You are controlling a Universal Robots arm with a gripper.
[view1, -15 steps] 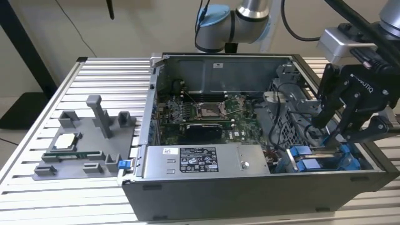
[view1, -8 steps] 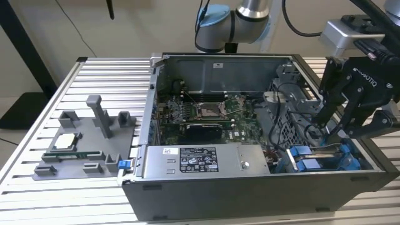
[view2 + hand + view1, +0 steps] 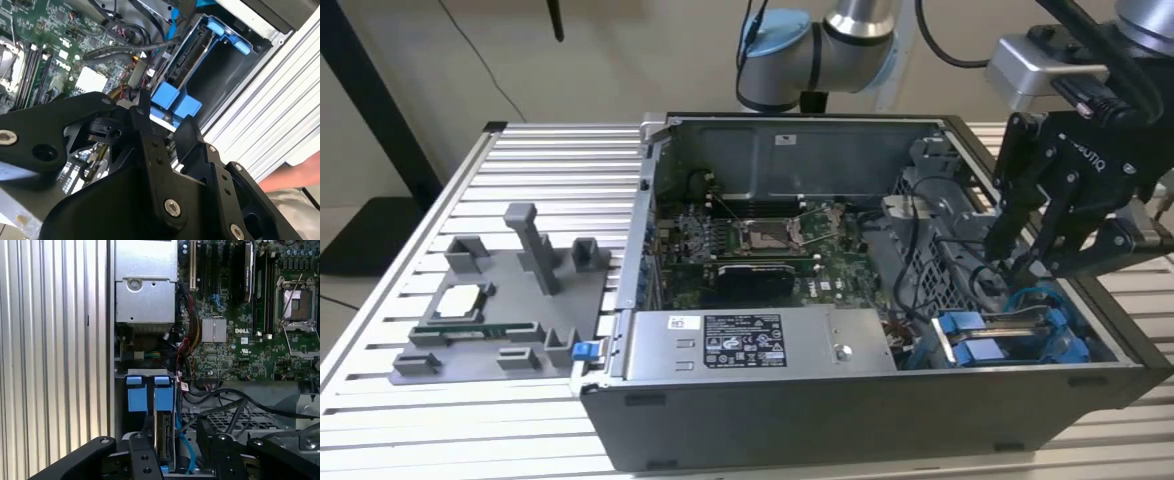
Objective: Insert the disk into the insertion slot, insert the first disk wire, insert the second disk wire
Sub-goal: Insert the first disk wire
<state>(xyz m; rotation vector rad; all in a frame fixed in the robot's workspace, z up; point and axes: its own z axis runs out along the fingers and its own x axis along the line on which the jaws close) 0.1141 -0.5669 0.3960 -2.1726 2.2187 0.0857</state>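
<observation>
1 disk (image 3: 163,436) seemingly seated in 1 insertion slot (image 3: 145,373); 1 tool (image 3: 177,440) above.

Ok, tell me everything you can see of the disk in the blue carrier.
The disk stands on edge inside the insertion slot, in a corner of the case beside its side wall. Its narrow dark edge shows, framed by a bright blue plastic carrier with two tabs at one end. A blue cable runs alongside; whether it is plugged in cannot be told. The gripper hangs open just above, not gripping it.
</observation>
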